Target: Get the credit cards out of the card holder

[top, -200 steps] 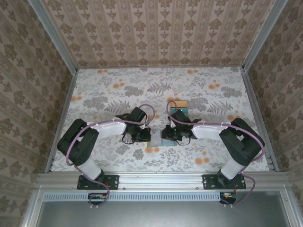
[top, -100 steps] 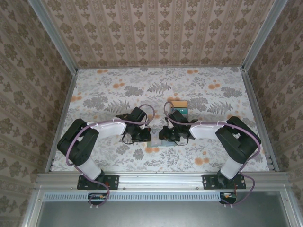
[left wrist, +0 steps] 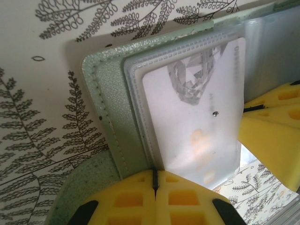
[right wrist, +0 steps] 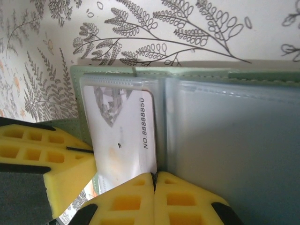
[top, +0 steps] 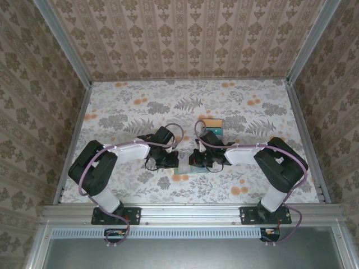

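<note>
The left gripper (left wrist: 154,178) is clenched on the pale sage-green folding card holder (left wrist: 110,117). The right gripper (right wrist: 154,179) pinches the pale grey card (right wrist: 119,140) in it.

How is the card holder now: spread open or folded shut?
Spread open. The card holder shows both inner halves side by side, a pale grey card in one clear sleeve.

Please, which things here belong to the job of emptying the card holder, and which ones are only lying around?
Job: holder; pale card in its sleeve; card stack; left hand; right hand.
Not the job: flowered table cover; purple cables.
</note>
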